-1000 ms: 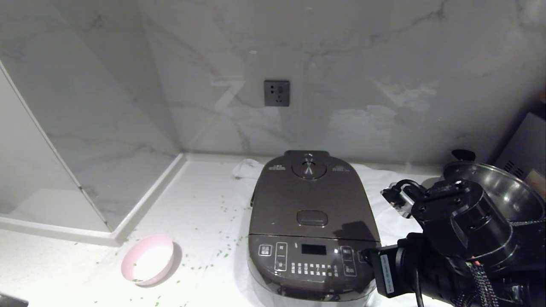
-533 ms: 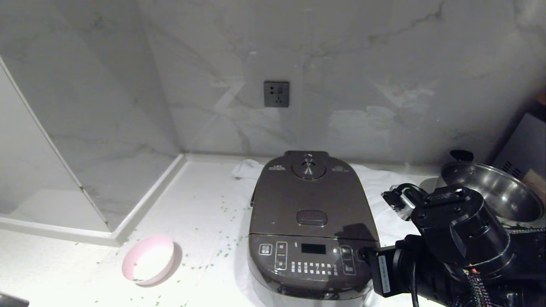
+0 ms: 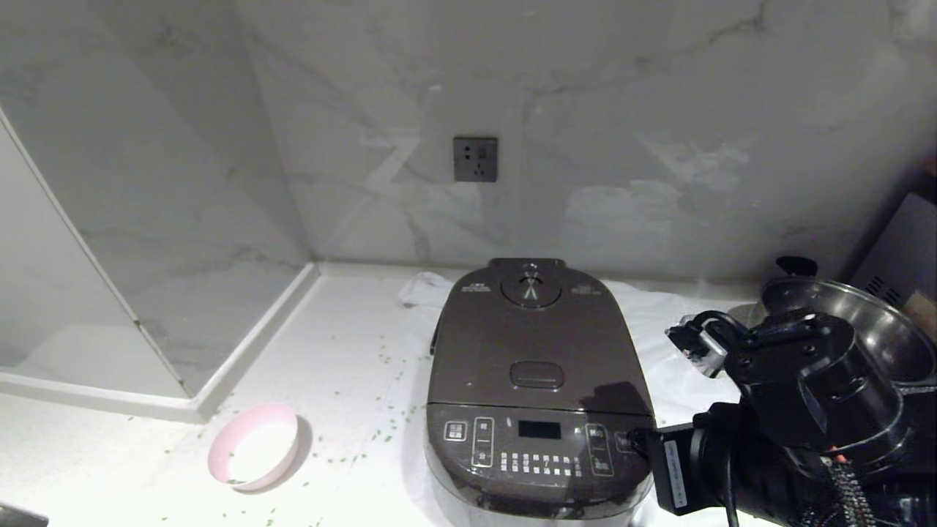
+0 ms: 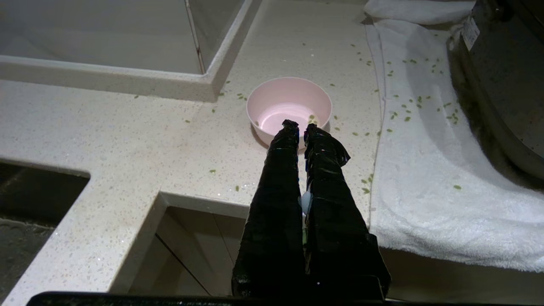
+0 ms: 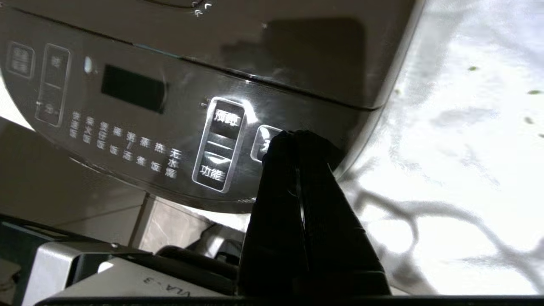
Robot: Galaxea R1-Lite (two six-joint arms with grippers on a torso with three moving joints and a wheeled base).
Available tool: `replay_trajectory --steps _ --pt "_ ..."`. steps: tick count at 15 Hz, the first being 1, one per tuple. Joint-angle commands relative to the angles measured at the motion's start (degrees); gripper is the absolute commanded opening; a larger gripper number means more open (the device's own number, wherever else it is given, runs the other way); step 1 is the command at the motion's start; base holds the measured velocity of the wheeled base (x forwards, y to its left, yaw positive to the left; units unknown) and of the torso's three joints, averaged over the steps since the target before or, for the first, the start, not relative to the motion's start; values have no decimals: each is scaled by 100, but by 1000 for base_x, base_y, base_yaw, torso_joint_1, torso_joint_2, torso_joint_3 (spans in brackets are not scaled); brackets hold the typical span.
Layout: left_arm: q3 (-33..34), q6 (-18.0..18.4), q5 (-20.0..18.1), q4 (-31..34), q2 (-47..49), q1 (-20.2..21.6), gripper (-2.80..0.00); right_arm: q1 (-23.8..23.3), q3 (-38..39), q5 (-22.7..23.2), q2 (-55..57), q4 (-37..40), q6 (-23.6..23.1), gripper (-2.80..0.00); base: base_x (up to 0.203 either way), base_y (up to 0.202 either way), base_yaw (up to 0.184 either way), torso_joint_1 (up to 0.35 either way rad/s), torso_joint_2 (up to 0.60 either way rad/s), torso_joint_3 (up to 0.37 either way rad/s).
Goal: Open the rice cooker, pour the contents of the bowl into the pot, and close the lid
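Observation:
The dark brown-grey rice cooker [image 3: 538, 388] stands mid-counter with its lid [image 3: 534, 333] down, so the pot is hidden. My right gripper [image 5: 297, 137] is shut and empty, its tips close to the rightmost button at the front right corner of the panel [image 5: 127, 89]; touching or not, I cannot tell. The pink bowl [image 3: 254, 445] sits on the counter to the cooker's left. Only a few green bits [image 4: 312, 117] of its contents lie inside. Many more are strewn over counter and towel. My left gripper [image 4: 299, 126] hangs shut and empty just short of the bowl [image 4: 289, 102].
A white towel [image 3: 662, 311] lies under the cooker. A shiny steel pan [image 3: 867, 322] with black handles stands at the back right, behind my right arm [image 3: 798, 410]. A raised ledge [image 3: 249, 351] bounds the left; a wall socket [image 3: 474, 159] is behind. The counter's front edge [image 4: 187, 199] lies near the left gripper.
My right arm has edged slightly to the right beside the cooker's front corner. Lid, bowl and left gripper have not moved.

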Motion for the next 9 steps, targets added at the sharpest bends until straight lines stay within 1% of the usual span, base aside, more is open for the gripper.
replay_trajectory --steps 1,5,6,7,8,9 --pt "-2 2 -1 7 -8 0 -280 5 -428 -34 -648 310 -7 -280 0 0 0 0 0 0" --pt "-1 2 -1 7 -1 -2 -280 17 -1410 -38 -1236 1382 -41 -280 0 0 0 0 0 0" --pt "-2 2 -1 7 -1 -6 -280 25 -1584 -46 -1355 1612 -43 -280 0 0 0 0 0 0" --pt "-2 -7 -1 7 -1 0 -280 -11 -1644 -150 -1431 1703 -45 -280 0 0 0 0 0 0" --pt "6 -7 -1 -2 -10 0 -280 -156 -1649 -380 -1452 1724 -67 -280 0 0 0 0 0 0" --pt "-1 -7 -1 -2 -1 0 -280 -414 -1632 -479 -1469 1727 -197 -280 0 0 0 0 0 0"
